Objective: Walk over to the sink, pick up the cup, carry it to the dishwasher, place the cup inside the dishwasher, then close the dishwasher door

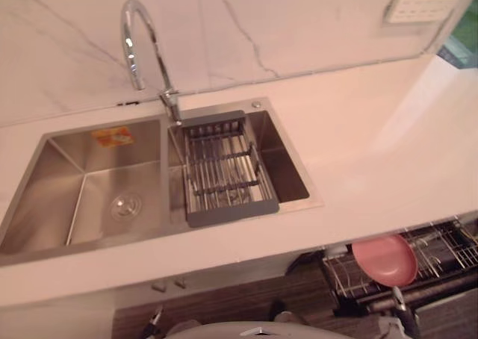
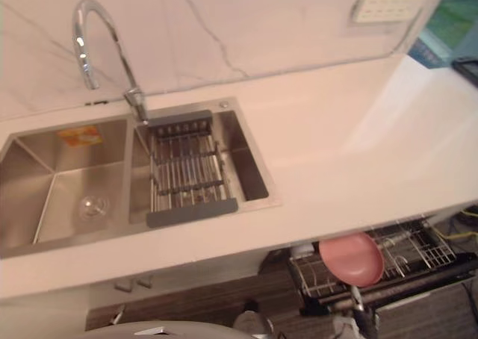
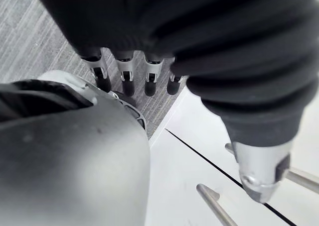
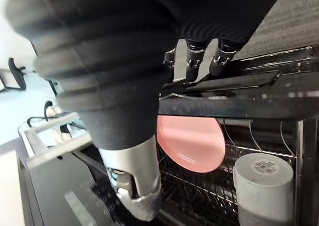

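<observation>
Presently the cup (image 4: 262,186) is standing in the dishwasher rack (image 1: 448,253), near the right robot hand (image 4: 192,62), which is hanging empty, fingers straight.

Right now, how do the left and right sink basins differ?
The left basin is wider; the right basin is narrower. The left basin is bare apart from its drain and an orange sticker on the back wall; a grey rack spans the right basin front to back. Both are steel, with one faucet between them.
</observation>
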